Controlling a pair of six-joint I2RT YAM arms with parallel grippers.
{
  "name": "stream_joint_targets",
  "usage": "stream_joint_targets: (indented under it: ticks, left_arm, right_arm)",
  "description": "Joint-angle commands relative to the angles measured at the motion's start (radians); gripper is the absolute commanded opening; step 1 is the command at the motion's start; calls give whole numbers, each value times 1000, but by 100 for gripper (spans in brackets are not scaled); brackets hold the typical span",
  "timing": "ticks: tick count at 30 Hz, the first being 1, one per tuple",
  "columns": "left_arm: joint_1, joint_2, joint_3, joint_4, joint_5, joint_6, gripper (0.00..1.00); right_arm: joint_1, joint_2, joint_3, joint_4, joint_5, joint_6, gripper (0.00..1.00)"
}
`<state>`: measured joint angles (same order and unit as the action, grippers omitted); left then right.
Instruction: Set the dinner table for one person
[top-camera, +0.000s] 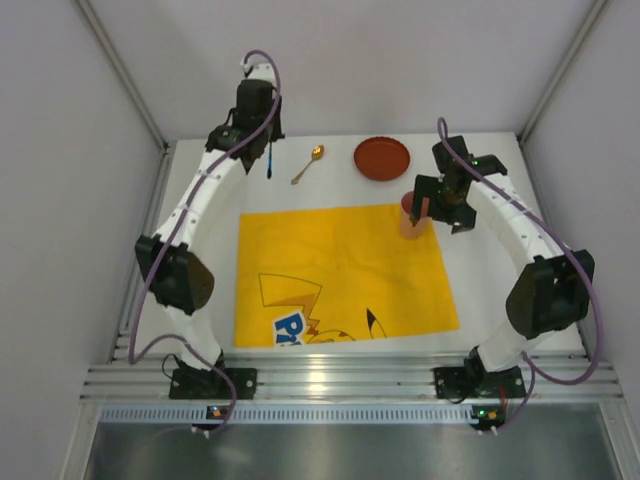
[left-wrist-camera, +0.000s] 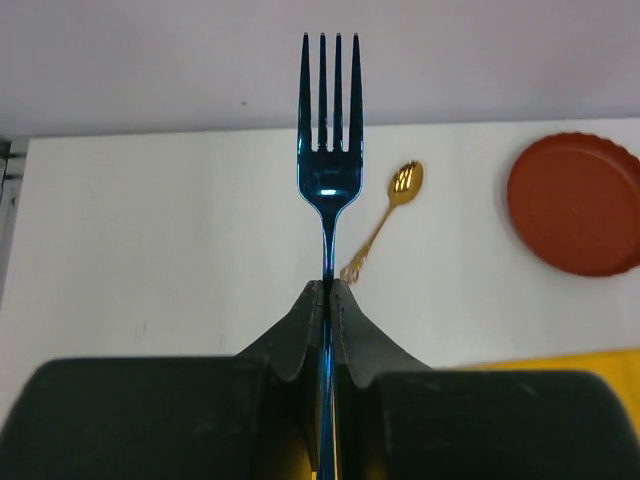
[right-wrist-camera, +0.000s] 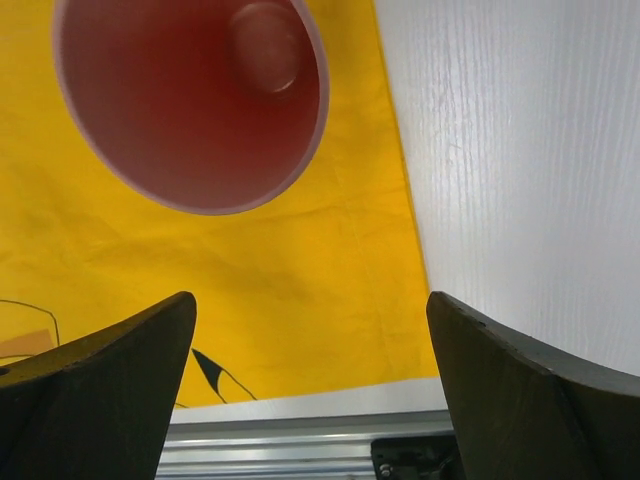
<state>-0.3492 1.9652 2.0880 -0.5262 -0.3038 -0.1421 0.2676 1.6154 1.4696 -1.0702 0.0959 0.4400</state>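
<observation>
Top external shows the dinner table (top-camera: 340, 195), a plain white top with a ribbed rail (top-camera: 340, 375) along its near edge. A yellow cloth (top-camera: 340, 270) lies across its middle and reaches almost to that rail.

A red cup (top-camera: 412, 215) stands upright on the cloth's far right corner. A red plate (top-camera: 381, 158) sits off the cloth by the far edge, right of centre. A gold spoon (top-camera: 308, 165) lies just left of the plate on bare table.

Near the far left corner, the left gripper (left-wrist-camera: 328, 290) is clamped tight on the handle of a blue fork (left-wrist-camera: 328, 150), whose tines point at the far wall. The right gripper (right-wrist-camera: 310, 300) hangs over the cup with its fingers spread wide and nothing between them.

The fork appears to be the piece in hand, and the cup looks already placed. The next move probably calls for carrying the fork toward the near edge and laying it flat along the cloth's left side, leaving the middle free for the plate. The right arm is best placed to reach the plate.
</observation>
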Motion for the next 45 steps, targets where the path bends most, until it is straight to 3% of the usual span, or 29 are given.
stream_joint_targets:
  ticks: [1,2,6,10,16,19,26,34,35,36,37,42,43,45]
  left_arm:
    - [-16,-216,-279,-86,19,-80,0]
    - [-20,-268,-439,-87,15,-117,0]
    - [-37,-527,-756,-151,6,-237,0]
    - [-74,-696,-1072,-156,34,-416,0]
    - [-102,-790,-1322,-98,55,-592,0]
    - [-112,-789,-1381,-22,51,-599,0]
    - [-116,-754,-1412,110,12,-528,0]
    - [-122,-658,-1376,127,22,-387,1]
    - [-122,-638,-1367,117,17,-380,14]
    - [-122,-632,-1356,103,-10,-376,37]
    - [-122,-629,-1326,82,-21,-372,46]
    - [-120,-597,-1098,75,-87,-294,68]
    - [-120,-568,-976,106,-107,-242,74]
    - [-111,-418,-839,147,-94,-176,75]
  right_arm:
    - [7,-25,121,39,-5,-9,100]
    - [7,-17,168,41,-8,-12,100]
    - [10,20,277,42,-31,-3,100]
    - [18,-14,282,68,-53,29,100]
    - [24,-155,102,102,-81,39,100]
    - [25,-232,13,113,-82,37,100]
    - [24,-368,-117,95,-84,29,100]
    - [24,-495,-235,73,-58,20,100]
    - [24,-503,-245,76,-56,22,100]
    - [22,-518,-259,81,-56,26,100]
    - [22,-526,-284,85,-56,31,100]
    - [21,-546,-321,98,-47,57,100]
    - [22,-548,-325,102,-45,62,100]
    - [22,-549,-337,131,-50,68,100]
